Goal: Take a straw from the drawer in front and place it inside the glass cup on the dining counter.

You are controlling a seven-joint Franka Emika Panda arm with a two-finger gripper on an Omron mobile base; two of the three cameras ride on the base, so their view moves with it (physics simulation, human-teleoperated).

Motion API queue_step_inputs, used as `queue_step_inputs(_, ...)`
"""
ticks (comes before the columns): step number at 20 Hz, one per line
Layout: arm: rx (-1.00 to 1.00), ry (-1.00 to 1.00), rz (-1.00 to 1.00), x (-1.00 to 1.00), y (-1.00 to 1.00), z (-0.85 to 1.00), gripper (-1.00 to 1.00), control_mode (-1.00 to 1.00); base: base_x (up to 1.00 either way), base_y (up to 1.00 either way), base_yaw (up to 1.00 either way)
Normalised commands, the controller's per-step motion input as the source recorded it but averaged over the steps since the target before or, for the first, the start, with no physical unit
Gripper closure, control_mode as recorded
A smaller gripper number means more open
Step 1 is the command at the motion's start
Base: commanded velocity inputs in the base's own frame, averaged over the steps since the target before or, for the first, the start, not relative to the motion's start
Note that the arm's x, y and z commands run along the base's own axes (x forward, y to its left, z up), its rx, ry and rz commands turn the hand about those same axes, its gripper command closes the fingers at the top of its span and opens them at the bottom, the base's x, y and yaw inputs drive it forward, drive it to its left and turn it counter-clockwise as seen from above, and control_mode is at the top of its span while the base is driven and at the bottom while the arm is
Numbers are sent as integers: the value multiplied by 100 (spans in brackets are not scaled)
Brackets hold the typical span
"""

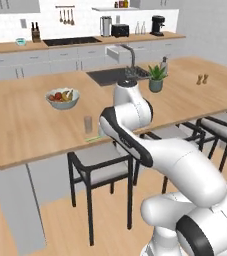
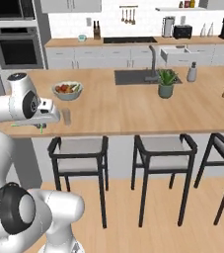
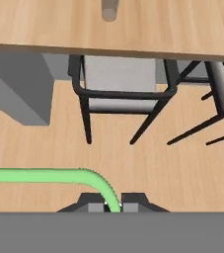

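The straw was pinched in the closed jaws, its long axis roughly level; the glass cup stood just beyond on the counter.

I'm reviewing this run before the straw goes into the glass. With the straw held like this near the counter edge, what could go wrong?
1. The gripper pinches the straw at one end, so its long free length could swing and miss the small glass cup.
2. The glass cup stands near the edge of the dining counter; a nudge might tip it.
3. A dropped straw would likely fall to the floor by the stool.
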Motion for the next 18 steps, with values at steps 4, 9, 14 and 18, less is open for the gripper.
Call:
queue_step_inputs(4, 0, 0, 0, 0, 0, 0, 100, 100, 85, 41, -10)
queue_step_inputs(9, 0, 0, 0, 0, 0, 0, 100, 100, 82, 46, -9)
queue_step_inputs(14, 0, 0, 0, 0, 0, 0, 100, 100, 77, 64, -9)
queue_step_inputs(18, 0, 1, -5, 24, 31, 9, 100, -100, 13, 16, -2)
